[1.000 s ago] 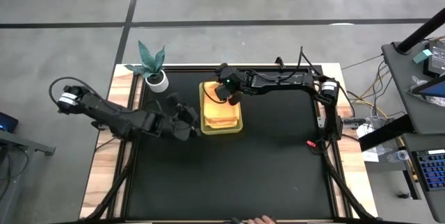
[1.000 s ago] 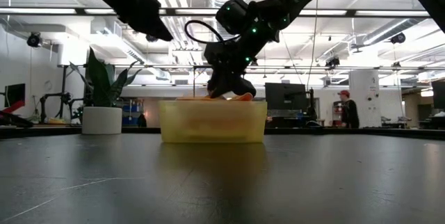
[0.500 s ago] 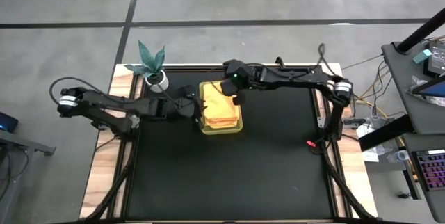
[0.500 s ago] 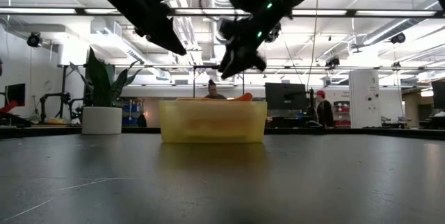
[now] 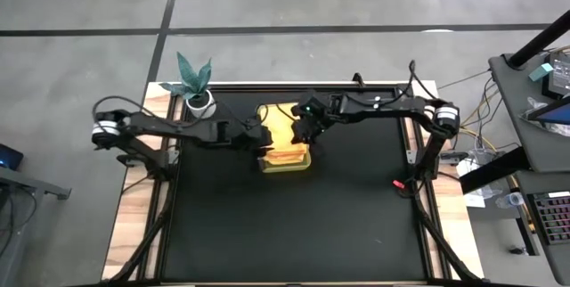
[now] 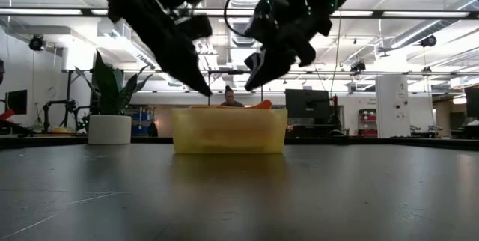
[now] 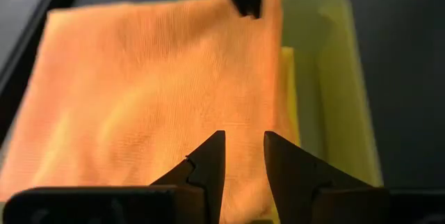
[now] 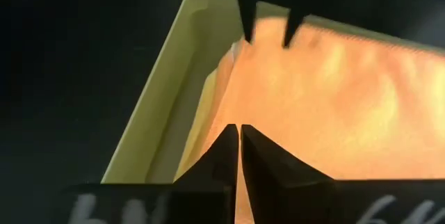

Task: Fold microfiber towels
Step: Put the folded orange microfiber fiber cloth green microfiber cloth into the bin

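A folded orange towel (image 7: 153, 78) lies on top of a stack in the yellow-green tray (image 5: 285, 168) at the table's far middle. A pale yellow towel edge (image 7: 288, 78) shows under it. My left gripper (image 7: 243, 147) hovers over the tray's left part, its fingers a little apart and empty. My right gripper (image 8: 240, 137) hovers over the tray's right part, shut and empty. In the low view both the left gripper (image 6: 205, 88) and the right gripper (image 6: 251, 82) stand above the tray's rim (image 6: 228, 111), clear of the orange towel (image 6: 260, 105).
A potted plant (image 5: 198, 91) stands at the table's far left corner. The black table top (image 5: 294, 225) stretches in front of the tray toward the near edge. A person (image 6: 228, 97) shows in the room behind the tray.
My right gripper has risen out of the tray, off the orange towel, and gone a little toward the table's right. My left gripper has gone toward the far edge and then right, ending over the tray's left part. The towels lie still in the tray.
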Robot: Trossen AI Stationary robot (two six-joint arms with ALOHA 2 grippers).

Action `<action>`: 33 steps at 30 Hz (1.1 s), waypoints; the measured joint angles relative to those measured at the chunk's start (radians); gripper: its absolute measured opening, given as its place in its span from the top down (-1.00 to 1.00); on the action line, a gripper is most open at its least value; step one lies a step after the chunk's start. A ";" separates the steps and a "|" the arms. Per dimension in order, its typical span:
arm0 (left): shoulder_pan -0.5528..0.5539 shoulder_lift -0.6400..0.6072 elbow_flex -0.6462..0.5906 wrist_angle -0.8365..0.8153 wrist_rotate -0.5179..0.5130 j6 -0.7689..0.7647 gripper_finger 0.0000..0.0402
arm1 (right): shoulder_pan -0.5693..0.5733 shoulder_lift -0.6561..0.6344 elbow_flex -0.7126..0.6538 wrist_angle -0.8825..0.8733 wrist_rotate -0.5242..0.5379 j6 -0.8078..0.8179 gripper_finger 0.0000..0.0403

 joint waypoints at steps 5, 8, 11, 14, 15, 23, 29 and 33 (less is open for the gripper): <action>0.009 0.089 0.000 0.055 0.003 -0.003 0.57 | 0.002 0.004 -0.061 0.056 0.012 0.034 0.95; 0.011 0.123 0.003 0.080 0.015 -0.003 0.57 | 0.001 0.004 -0.101 0.070 0.083 0.039 0.95; 0.015 0.149 0.003 0.105 0.046 -0.011 0.57 | 0.001 0.005 -0.138 0.088 0.121 0.040 0.96; 0.016 0.162 0.003 0.109 0.047 -0.012 0.57 | 0.001 0.005 -0.173 0.133 0.131 0.054 0.96; 0.016 0.163 0.003 0.109 0.047 -0.015 0.57 | 0.001 0.005 -0.182 0.141 0.131 0.057 0.96; 0.017 0.093 0.003 0.060 0.047 -0.018 0.57 | 0.001 -0.006 -0.173 0.133 0.132 0.063 0.96; 0.027 -0.016 0.003 -0.016 0.026 0.022 0.57 | -0.006 -0.023 -0.117 0.086 0.135 0.034 0.96; 0.076 -0.051 0.003 -0.002 -0.011 0.112 0.57 | -0.034 -0.024 -0.088 0.094 0.190 0.004 0.96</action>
